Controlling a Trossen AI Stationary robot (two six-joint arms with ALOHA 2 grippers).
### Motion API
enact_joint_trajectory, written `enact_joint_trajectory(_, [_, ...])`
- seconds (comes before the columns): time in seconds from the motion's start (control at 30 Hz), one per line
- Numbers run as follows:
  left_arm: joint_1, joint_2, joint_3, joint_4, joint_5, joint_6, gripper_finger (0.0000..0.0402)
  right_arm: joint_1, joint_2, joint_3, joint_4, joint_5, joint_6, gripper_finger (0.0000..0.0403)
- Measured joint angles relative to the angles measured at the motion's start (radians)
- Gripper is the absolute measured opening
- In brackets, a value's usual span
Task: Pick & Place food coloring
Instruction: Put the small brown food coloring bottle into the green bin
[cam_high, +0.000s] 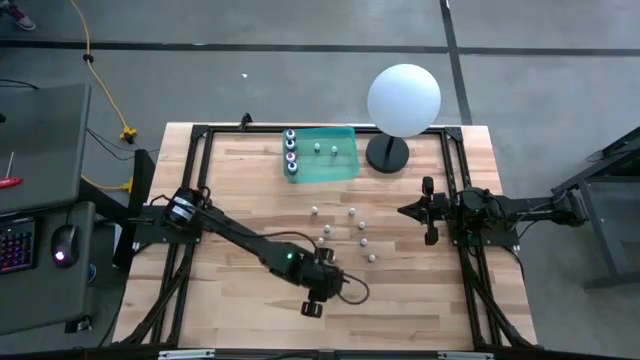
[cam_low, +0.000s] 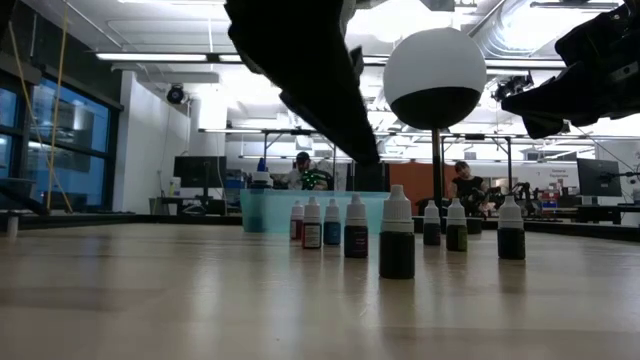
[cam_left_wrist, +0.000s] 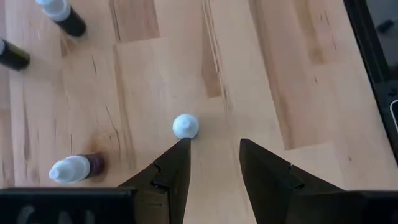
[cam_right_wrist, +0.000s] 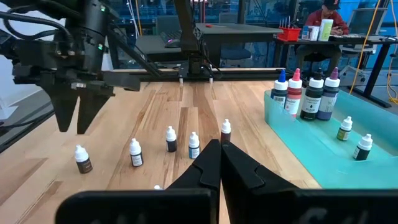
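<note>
The wooden table (cam_high: 250, 190) carries everything, and a big white sphere on a black base (cam_high: 403, 98) stands at its far side, apart from the work. Just left of the sphere sits the teal bin (cam_high: 340, 168), evidently the drop-off place: four larger bottles (cam_high: 291, 154) stand in a row along its left wall and two small bottles (cam_high: 326, 149) are already inside, so the sorting looks partly done.

The loose food coloring (cam_high: 348, 230) stands scattered upright at mid-table, near enough to the bin for short carries.

The left arm reaches across from the left edge to the near middle, and the left gripper (cam_left_wrist: 214, 149) hangs point-down over bare wood with its fingers parted and nothing between them. One white-capped bottle (cam_left_wrist: 185, 126) stands just beyond the tip of one finger, not between the two, so this reads as lining up for a pick, with a small sideways correction needed.

The right gripper (cam_right_wrist: 219, 155) waits at the right side of the table, fingers pressed together and empty, likely parked clear of the left arm's path.
</note>
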Motion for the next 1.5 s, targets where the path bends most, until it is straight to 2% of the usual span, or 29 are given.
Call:
enact_joint_trajectory(0.17, [-0.021, 0.0, 0.0, -0.002, -0.085, -0.008, 0.0134, 0.0, 0.0, 0.0, 0.0, 0.0, 0.0, 0.0])
enact_joint_trajectory(0.33, [-0.009, 0.011, 0.0, 0.019, -0.054, -0.03, 0.0139, 0.0, 0.0, 0.0, 0.0, 0.0, 0.0, 0.0])
enact_joint_trajectory(0.43, [-0.002, 0.012, 0.0, 0.059, -0.019, -0.031, 0.016, 0.0, 0.0, 0.0, 0.0, 0.0, -0.001, 0.0])
enact_joint_trajectory(0.6, [0.001, 0.012, 0.0, 0.049, -0.063, -0.055, 0.0205, 0.0, 0.0, 0.0, 0.0, 0.0, -0.001, 0.0])
enact_joint_trajectory(0.7, [0.008, 0.012, 0.0, 0.042, -0.055, -0.058, 0.0217, 0.0, 0.0, 0.0, 0.0, 0.0, 0.0, 0.0])
enact_joint_trajectory(1.5, [0.049, 0.062, 0.001, 0.077, -0.015, -0.082, 0.022, 0.0, 0.0, 0.0, 0.0, 0.0, -0.001, 0.0])
